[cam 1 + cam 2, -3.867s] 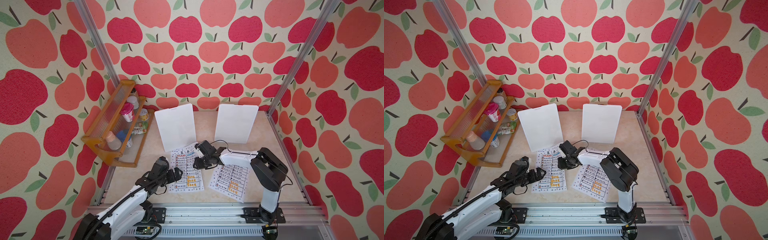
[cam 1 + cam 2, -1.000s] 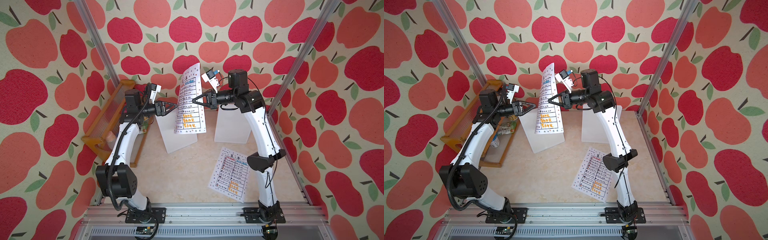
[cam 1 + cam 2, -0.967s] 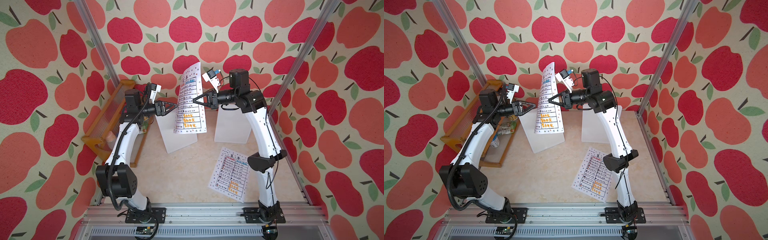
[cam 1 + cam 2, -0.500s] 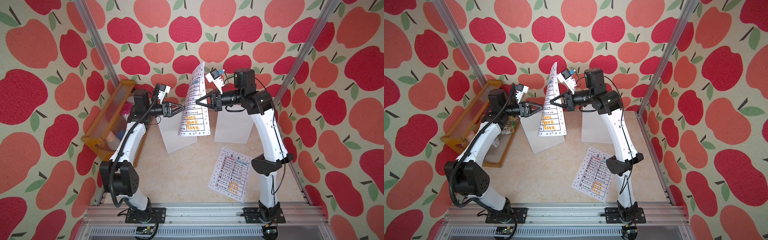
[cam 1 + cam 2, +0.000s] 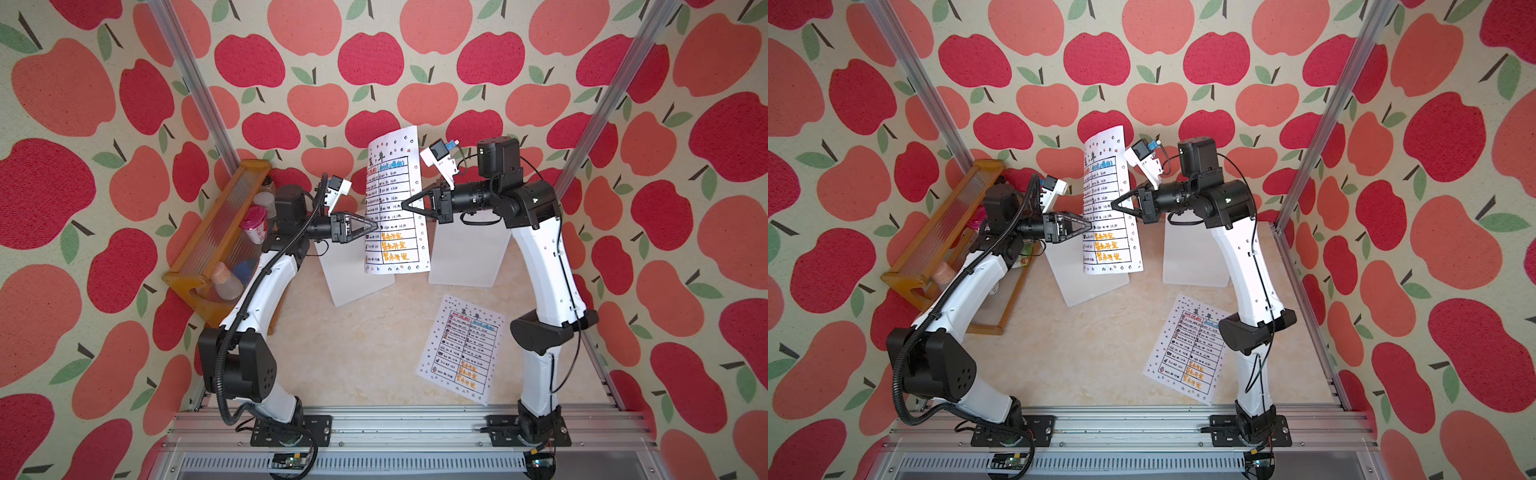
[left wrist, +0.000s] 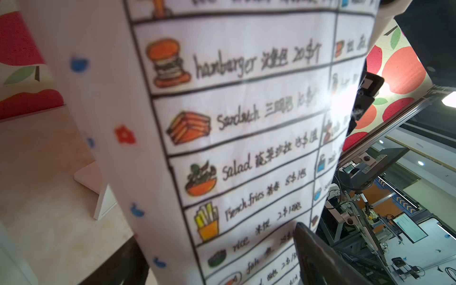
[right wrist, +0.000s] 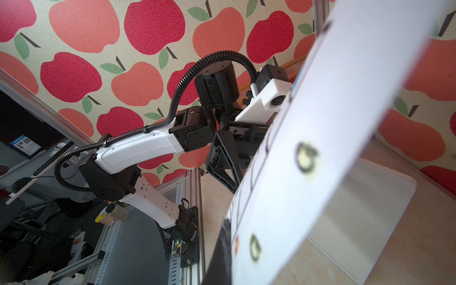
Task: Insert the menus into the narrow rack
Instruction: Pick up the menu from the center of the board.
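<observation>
Two menus, and neither sits in any rack.

Landmark: white stand, upright on the table, next to the orange shelf.

- Held menu: hangs upright in the air, print toward the top cameras, slightly bowed. In both top views its lower edge overlaps the stand's upper corner on the side away from the shelf. Height over the stand: cannot tell.
- Right gripper: pinched tight on the held menu about mid-height, coming in from the side away from the stand. It carries the sheet.
- Left gripper: jaws spread, at the sheet's stand-side edge, lower than the right. In the left wrist view one finger lies in front of the print with paper running past it, so it straddles the sheet without clamping.
- Second menu: flat on the table, face up, well apart from the stand, out toward the arm bases.
- Second white stand: just beside the landmark, on its far side from the shelf. No paper in it.

Progress, my reading: early. One sheet is lifted and squared up and nothing is inserted. The white stands look like the slots meant, though I cannot see an opening. Left to do: lower this sheet edge-first, release, then fetch and seat the flat one. Limp paper may buckle at the slot mouth.
</observation>
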Controlling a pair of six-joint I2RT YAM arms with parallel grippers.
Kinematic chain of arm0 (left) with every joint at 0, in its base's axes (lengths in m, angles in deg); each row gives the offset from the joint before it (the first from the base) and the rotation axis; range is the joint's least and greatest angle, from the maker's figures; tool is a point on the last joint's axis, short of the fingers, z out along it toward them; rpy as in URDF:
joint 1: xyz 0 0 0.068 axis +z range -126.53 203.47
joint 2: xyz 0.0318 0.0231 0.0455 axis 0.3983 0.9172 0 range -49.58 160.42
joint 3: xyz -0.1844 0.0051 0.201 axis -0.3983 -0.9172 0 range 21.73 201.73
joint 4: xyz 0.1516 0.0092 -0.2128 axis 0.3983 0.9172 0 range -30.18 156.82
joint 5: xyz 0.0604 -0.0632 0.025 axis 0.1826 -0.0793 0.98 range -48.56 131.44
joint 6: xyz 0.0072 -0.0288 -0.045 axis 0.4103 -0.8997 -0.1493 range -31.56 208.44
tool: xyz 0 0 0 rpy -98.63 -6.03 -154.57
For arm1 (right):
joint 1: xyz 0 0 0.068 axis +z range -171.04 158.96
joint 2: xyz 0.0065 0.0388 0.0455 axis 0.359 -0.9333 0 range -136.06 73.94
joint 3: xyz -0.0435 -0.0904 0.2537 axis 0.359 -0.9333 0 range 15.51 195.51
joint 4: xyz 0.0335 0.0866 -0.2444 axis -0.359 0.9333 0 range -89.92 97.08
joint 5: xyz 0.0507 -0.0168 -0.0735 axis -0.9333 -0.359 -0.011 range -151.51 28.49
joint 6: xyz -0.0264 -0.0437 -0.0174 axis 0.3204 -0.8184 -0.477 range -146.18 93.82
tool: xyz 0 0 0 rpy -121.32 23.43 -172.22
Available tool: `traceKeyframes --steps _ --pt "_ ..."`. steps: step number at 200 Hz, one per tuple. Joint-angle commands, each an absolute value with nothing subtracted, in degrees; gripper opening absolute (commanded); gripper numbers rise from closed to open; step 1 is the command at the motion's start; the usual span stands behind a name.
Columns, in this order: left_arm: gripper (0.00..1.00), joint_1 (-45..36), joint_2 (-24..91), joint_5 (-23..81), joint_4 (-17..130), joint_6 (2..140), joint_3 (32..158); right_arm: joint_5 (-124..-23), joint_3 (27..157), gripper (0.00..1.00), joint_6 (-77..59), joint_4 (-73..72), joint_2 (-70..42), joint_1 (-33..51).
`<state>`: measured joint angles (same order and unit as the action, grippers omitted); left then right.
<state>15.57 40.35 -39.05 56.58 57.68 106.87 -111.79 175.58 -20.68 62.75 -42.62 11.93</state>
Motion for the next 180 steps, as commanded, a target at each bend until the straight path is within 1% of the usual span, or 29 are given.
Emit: traceKeyframes --steps 1,21,49,126,150,180 --pt "0.85 15.56 37.45 -40.91 55.99 57.94 105.77 -109.25 174.74 0.0 -23.54 65.67 -40.96 11.66" --pt "0.83 15.54 35.44 -40.72 58.69 59.96 104.81 -107.07 173.93 0.0 -24.67 67.01 -40.35 11.34" --pt "0.82 16.06 32.61 -39.86 65.46 64.62 104.25 -104.25 172.3 0.0 -25.94 68.43 -39.36 10.43" --pt "0.8 16.35 28.43 -38.65 66.01 64.72 101.54 -104.74 171.81 0.0 -25.57 68.37 -39.36 8.52" --pt "0.77 15.5 27.33 -38.13 65.02 64.01 101.43 -106.62 171.65 0.0 -24.16 67.4 -39.25 7.79" --pt "0.77 14.93 24.68 -36.82 63.12 63.83 99.4 -108.29 171.39 0.0 -23.05 66.49 -38.26 7.77"
